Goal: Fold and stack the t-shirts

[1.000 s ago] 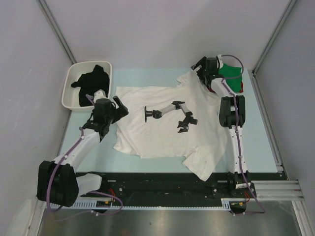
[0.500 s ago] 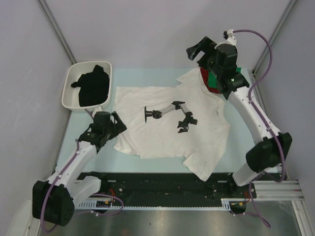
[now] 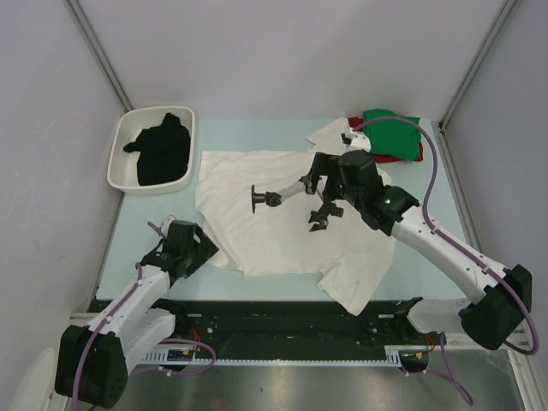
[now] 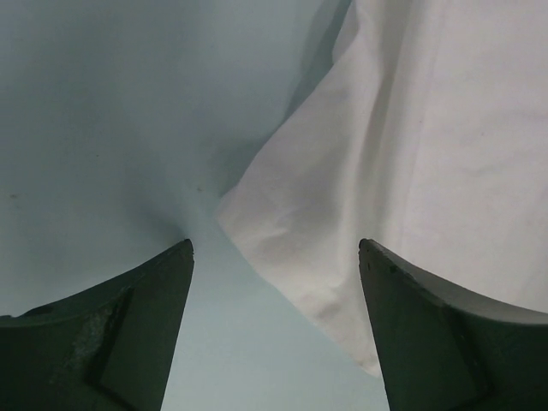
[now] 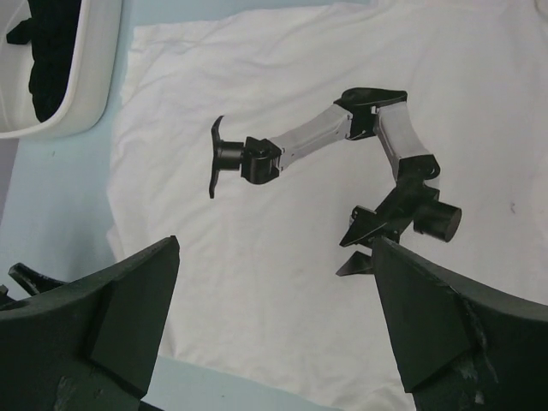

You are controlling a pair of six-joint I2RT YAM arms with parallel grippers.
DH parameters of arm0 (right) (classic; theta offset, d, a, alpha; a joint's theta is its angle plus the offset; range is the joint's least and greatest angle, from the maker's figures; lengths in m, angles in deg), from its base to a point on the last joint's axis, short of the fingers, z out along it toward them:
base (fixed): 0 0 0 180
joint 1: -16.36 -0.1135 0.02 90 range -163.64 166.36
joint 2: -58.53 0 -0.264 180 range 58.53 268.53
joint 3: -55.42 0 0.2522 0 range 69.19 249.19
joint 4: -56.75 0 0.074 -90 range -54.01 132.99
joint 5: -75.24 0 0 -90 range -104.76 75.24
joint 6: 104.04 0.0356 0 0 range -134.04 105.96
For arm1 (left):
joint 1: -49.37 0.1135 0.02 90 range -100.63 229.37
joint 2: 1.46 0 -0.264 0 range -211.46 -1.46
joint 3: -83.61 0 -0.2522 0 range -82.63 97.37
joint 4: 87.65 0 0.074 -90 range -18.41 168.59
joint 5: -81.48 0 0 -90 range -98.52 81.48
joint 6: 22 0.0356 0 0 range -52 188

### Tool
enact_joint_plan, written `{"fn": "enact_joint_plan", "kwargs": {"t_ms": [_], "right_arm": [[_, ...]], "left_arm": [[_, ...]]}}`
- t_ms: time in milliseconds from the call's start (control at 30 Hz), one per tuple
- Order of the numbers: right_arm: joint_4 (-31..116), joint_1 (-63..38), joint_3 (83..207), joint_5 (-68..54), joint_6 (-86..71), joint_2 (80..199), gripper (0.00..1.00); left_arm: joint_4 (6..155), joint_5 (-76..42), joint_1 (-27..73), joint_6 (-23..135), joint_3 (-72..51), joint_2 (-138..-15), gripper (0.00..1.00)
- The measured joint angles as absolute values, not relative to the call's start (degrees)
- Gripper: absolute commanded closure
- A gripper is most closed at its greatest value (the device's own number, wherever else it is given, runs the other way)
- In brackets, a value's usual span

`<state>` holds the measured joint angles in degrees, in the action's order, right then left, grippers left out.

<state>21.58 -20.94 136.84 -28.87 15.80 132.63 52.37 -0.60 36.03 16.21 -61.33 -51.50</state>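
**As both arms leave their old spots, the white shirt comes up next**

While the left arm has drawn back from beside the tray toward the near edge of the bench [image 3: 257, 133], its left gripper [image 3: 199, 250] now sits low at the near-left hem of the white shirt [image 3: 274, 235]. The wrist view shows its jaws apart, with the hem corner [image 4: 282, 231] lying on the bench between them. Nothing is pinched yet. That reads as lining up to grab the corner for a fold.

The white shirt lies spread out but rumpled across the middle of the bench. A black-and-silver bracket shape [image 3: 291, 195] shows on it; I cannot tell whether it is a print or a loose part.

The right gripper [image 3: 324, 174] has swung away from the far-right corner and hangs over the shirt's middle, jaws wide and holding nothing.

At the far left, the black shirt [image 3: 158, 150] sits bunched in the tray [image 3: 117, 158], not yet folded. At the far right, now uncovered, the green shirt [image 3: 394, 128] lies folded on the red shirt [image 3: 390, 157]. That stack looks started, with two shirts left to do.
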Motion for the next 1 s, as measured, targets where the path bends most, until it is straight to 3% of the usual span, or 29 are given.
{"fn": "enact_joint_plan", "kwargs": {"t_ms": [333, 633, 1000], "right_arm": [[21.9, -25.3, 134.2, -31.9, 15.7, 128.5, 0.00], [22.1, -25.8, 131.3, -31.9, 15.7, 128.2, 0.00], [23.3, -25.8, 128.4, -31.9, 16.0, 125.8, 0.00]], "left_arm": [[54.3, 2.4, 36.0, 14.1, -61.0, -55.7, 0.50], [54.5, 5.6, 36.0, 13.7, -59.9, -59.9, 0.98], [52.8, 6.5, 36.0, 11.9, -61.2, -56.7, 1.00]]}}
